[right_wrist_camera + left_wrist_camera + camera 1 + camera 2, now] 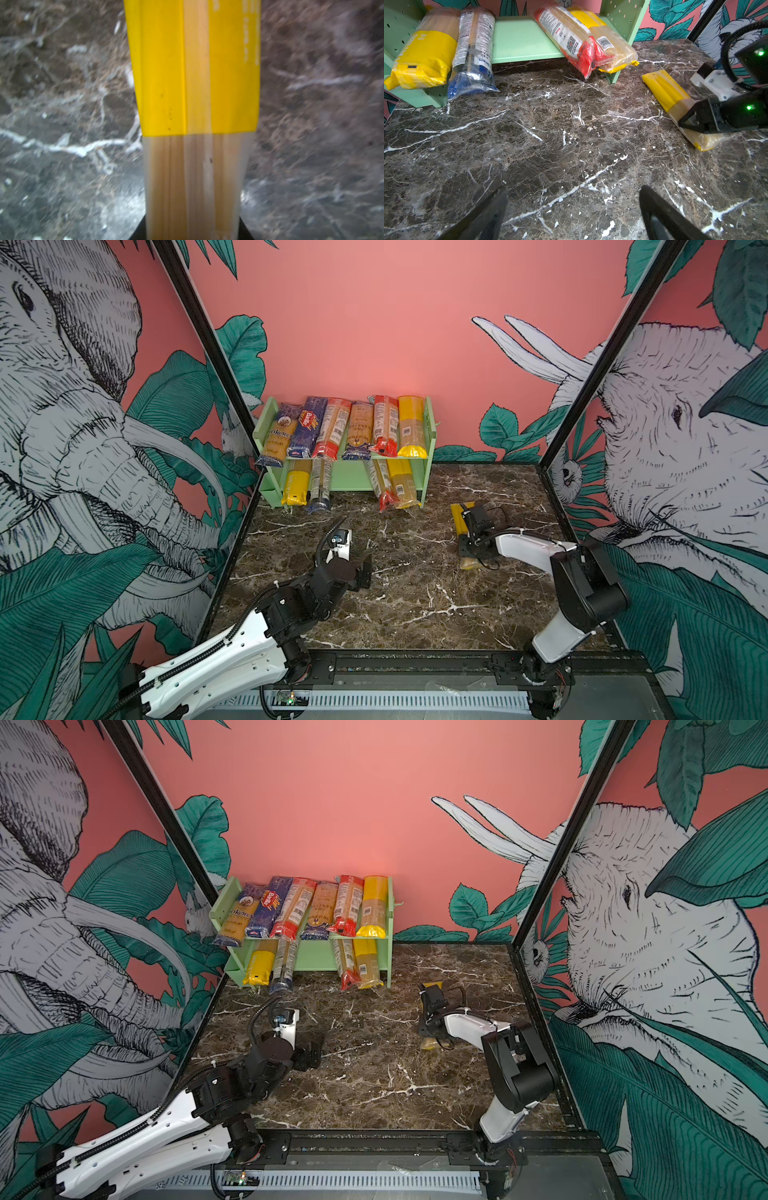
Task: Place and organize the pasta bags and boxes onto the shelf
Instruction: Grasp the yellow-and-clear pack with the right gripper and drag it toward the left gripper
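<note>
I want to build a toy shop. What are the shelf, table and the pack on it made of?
Shelf: matte mint panels with peg holes, painted metal or wood, unclear which. Table: dark stone look, white veins, marble or a print. Pack: plastic film, yellow and clear, pasta showing through.

I am working a robot test cell in a lab: the marble-patterned tabletop [415,605] is boxed in by black frame posts [199,344] and printed wall panels [75,427] of elephants and leaves on pink. A white and black left arm [232,659] and right arm [536,551] are mounted at a black rail [415,664] along the tabletop's near edge, with a slotted cable duct [374,699] beside it. The only shop dressing is a mint-green shelf [430,423] at the far edge stocked with pasta packs [361,423], and one yellow-ended pack [664,91] lying on the tabletop.
</note>
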You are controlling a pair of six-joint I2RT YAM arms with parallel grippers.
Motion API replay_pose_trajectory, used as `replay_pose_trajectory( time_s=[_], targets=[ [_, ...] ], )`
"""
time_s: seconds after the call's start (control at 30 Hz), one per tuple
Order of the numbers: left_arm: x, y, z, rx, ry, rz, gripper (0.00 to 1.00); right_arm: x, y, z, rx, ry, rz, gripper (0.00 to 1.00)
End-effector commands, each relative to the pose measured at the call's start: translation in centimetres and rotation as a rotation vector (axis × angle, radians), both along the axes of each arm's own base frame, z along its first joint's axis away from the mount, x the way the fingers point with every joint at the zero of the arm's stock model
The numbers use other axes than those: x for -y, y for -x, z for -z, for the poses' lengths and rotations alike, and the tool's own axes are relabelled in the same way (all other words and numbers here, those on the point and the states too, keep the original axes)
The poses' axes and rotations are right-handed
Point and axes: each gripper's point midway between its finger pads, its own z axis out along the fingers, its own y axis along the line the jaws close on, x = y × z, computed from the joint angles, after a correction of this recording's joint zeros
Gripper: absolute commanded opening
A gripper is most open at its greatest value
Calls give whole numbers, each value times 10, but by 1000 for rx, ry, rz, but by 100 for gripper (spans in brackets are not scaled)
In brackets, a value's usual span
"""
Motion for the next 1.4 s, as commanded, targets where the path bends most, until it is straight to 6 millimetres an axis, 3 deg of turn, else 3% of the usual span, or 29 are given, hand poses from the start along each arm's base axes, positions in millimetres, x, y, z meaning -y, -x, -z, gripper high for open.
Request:
replay_pose_trajectory(
  time_s=[0.0, 0.3, 0.6, 0.7, 0.83, 0.87, 1.0, 1.13, 1.37],
  targets=[
    [-15, 4, 9, -9, -14, -41, 99, -38, 30, -2, -50, -45, -57, 25],
    [-39, 16, 12, -3, 18, -84, 99, -131, 52, -22, -8, -97, -169, 22],
    [-61, 24, 21, -34, 4, -138, 99, -229, 33, -31, 17, -196, -218, 25],
    [-68, 27, 21, -37, 3, -155, 99, -256, 33, -31, 17, -213, -238, 30],
    [-71, 28, 21, -33, 9, -158, 99, -279, 37, -34, 14, -243, -279, 51],
    [-71, 28, 22, -36, 7, -158, 99, -280, 38, -36, 16, -250, -286, 54],
    [-67, 26, 32, -72, -18, -171, 99, -278, 49, -49, 20, -286, -332, 86],
    [-63, 23, 46, -124, -58, -202, 99, -259, 68, -63, 20, -262, -387, 92],
    [-35, 16, 76, -213, -52, -198, 99, -168, 91, -70, 73, -84, -322, 99]
  ],
)
